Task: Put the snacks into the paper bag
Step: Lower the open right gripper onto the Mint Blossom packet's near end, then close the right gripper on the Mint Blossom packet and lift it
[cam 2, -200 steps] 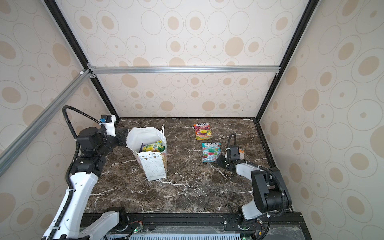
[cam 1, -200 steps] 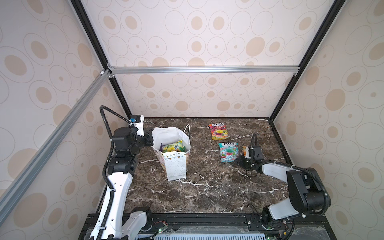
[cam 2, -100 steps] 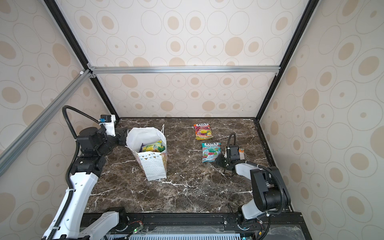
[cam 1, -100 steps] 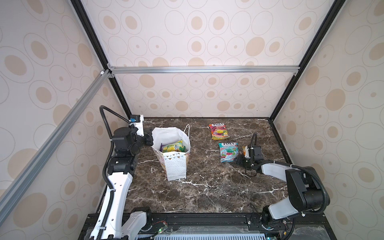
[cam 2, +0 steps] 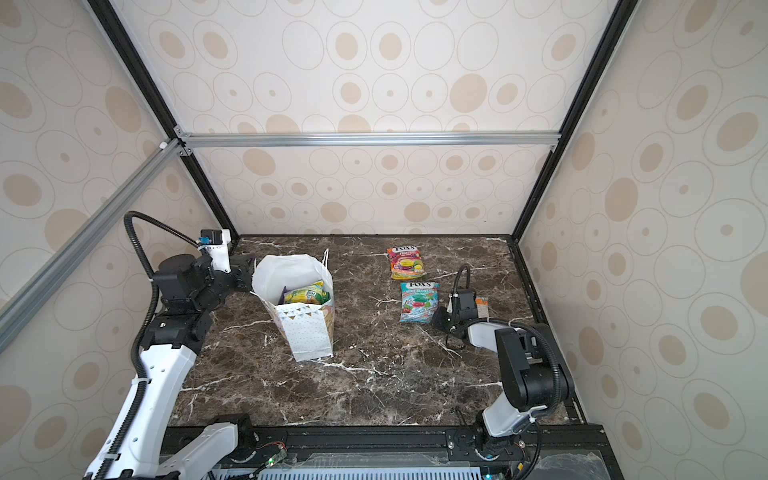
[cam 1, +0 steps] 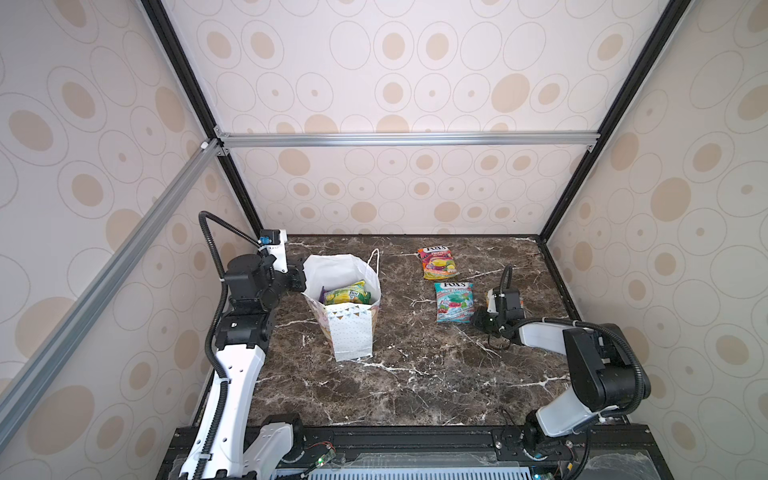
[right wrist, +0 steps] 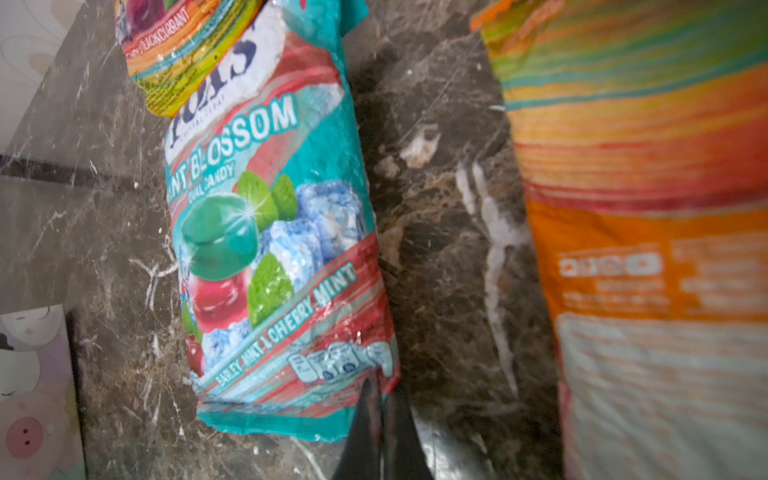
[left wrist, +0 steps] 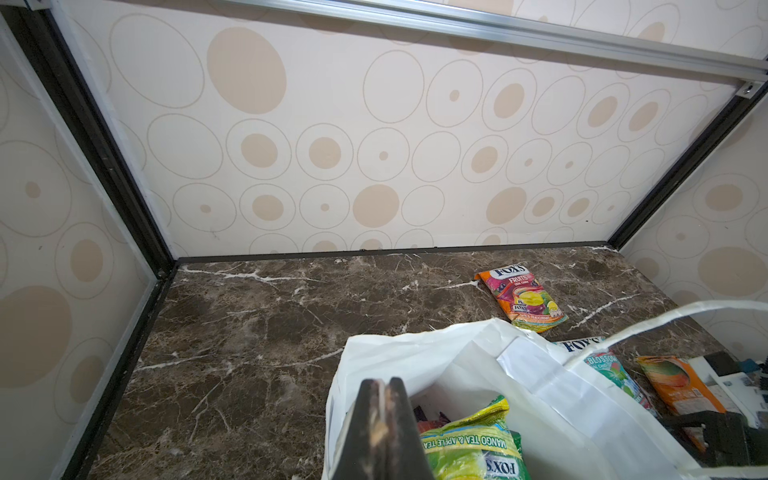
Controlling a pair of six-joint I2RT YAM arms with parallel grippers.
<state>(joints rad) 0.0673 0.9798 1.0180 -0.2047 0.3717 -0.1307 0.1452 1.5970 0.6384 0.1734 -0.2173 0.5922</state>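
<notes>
The white paper bag (cam 1: 351,332) (cam 2: 309,332) stands open left of centre, with a yellow-green pouch (cam 1: 347,294) (left wrist: 469,449) and darker pouches inside. My left gripper (cam 1: 302,279) (left wrist: 382,386) is shut on the bag's left rim. A teal pouch (cam 1: 454,302) (right wrist: 270,232) lies flat to the right. My right gripper (cam 1: 478,318) (right wrist: 380,395) is shut on its near right corner. An orange-pink pouch (cam 1: 437,262) (left wrist: 521,297) lies behind it. An orange pouch (cam 2: 482,305) (right wrist: 644,208) lies beside the right wrist, mostly hidden in both top views.
Patterned walls enclose the marble table (cam 1: 415,374) on three sides. An aluminium bar (cam 1: 395,139) crosses high at the back. The bag's cord handle (left wrist: 665,320) arches over its right side. The right arm (cam 1: 540,336) lies low along the table's right edge.
My right gripper's jaws have closed on the teal pouch's corner. The left arm and the bag have not moved.
</notes>
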